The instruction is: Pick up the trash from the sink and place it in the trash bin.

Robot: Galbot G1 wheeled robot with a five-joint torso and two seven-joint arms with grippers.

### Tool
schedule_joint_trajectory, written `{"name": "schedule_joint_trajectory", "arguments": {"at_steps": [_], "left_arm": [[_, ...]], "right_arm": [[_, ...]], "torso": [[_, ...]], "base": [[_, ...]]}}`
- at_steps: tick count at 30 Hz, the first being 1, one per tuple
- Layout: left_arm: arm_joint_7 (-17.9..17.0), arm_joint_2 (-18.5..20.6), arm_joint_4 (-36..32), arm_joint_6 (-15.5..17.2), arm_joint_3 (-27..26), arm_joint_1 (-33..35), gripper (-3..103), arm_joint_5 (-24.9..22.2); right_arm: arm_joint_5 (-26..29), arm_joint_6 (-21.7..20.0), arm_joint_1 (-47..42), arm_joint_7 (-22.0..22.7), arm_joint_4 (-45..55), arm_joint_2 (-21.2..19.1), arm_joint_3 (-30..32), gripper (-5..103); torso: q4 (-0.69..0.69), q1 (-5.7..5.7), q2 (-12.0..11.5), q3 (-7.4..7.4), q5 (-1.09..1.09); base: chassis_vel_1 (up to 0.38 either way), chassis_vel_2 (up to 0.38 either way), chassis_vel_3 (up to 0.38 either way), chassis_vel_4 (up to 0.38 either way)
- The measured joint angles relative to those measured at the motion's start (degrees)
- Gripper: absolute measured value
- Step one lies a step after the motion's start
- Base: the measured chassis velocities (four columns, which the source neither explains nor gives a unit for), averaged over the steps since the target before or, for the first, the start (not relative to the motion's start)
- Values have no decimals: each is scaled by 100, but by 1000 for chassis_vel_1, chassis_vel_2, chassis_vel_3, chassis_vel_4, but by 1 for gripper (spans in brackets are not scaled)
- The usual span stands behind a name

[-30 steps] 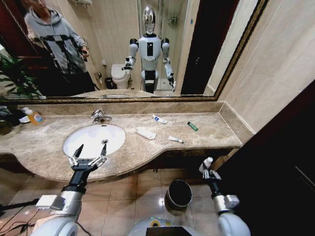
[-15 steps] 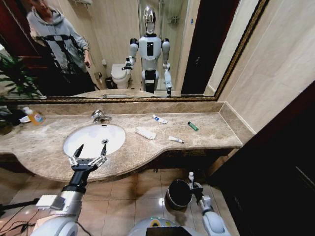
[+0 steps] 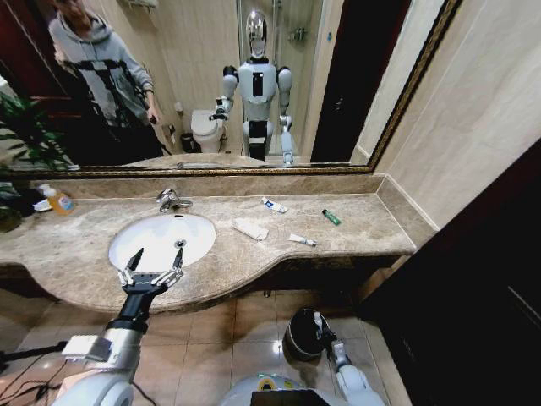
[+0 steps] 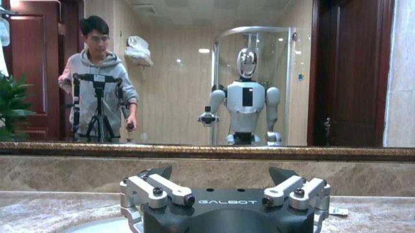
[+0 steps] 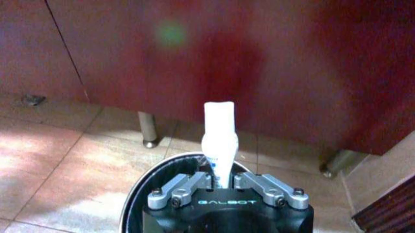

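The surface (image 3: 355, 227) carried the sink (image 3: 161, 239) and three tubes and a packet (image 3: 250, 228). I held my right gripper (image 5: 222, 180), clenched on a white tube (image 5: 218, 138), over the trash bin (image 3: 300, 334); my left gripper (image 3: 153, 266) hovered released at the sink's near rim.

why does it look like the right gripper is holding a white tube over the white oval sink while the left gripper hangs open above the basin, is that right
Not quite. The right gripper is shut on the white tube, but it holds it over the small round dark grey trash bin on the tiled floor, not the white oval sink; the right wrist view shows the bin's rim beneath it. The left gripper does hang open above the basin.
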Motion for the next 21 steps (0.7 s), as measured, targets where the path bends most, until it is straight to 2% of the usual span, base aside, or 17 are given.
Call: {"name": "schedule_joint_trajectory", "arguments": {"at_steps": [5, 7, 9, 12, 13, 16, 17, 19, 20, 21], "left_arm": [[0, 0, 0, 0, 0, 0, 100, 0], [0, 0, 0, 0, 0, 0, 100, 0], [0, 0, 0, 0, 0, 0, 100, 0], [0, 0, 0, 0, 0, 0, 100, 0], [0, 0, 0, 0, 0, 0, 100, 0], [0, 0, 0, 0, 0, 0, 100, 0], [0, 0, 0, 0, 0, 0, 100, 0], [0, 0, 0, 0, 0, 0, 100, 0], [0, 0, 0, 0, 0, 0, 100, 0], [0, 0, 0, 0, 0, 0, 100, 0]], "right_arm": [[-37, 19, 115, 12, -166, 37, 30, 10], [-56, 20, 172, 28, -236, 72, 42, 17], [-60, 23, 189, 37, -254, 84, 47, 17], [-65, 27, 233, 79, -308, 127, 56, 32], [-65, 27, 233, 79, -308, 127, 56, 32], [-65, 29, 226, 82, -315, 157, 56, 49], [-65, 29, 226, 82, -315, 157, 56, 49], [-65, 30, 198, 83, -298, 168, 55, 60], [-68, 31, 176, 84, -273, 172, 55, 60], [-70, 31, 151, 85, -233, 176, 56, 66]], "torso": [[0, 0, 0, 0, 0], [0, 0, 0, 0, 0], [0, 0, 0, 0, 0], [0, 0, 0, 0, 0], [0, 0, 0, 0, 0], [0, 0, 0, 0, 0], [0, 0, 0, 0, 0], [0, 0, 0, 0, 0], [0, 0, 0, 0, 0], [0, 0, 0, 0, 0]], "base": [[0, 0, 0, 0], [0, 0, 0, 0], [0, 0, 0, 0], [0, 0, 0, 0], [0, 0, 0, 0], [0, 0, 0, 0], [0, 0, 0, 0], [0, 0, 0, 0], [0, 0, 0, 0], [0, 0, 0, 0]]}}
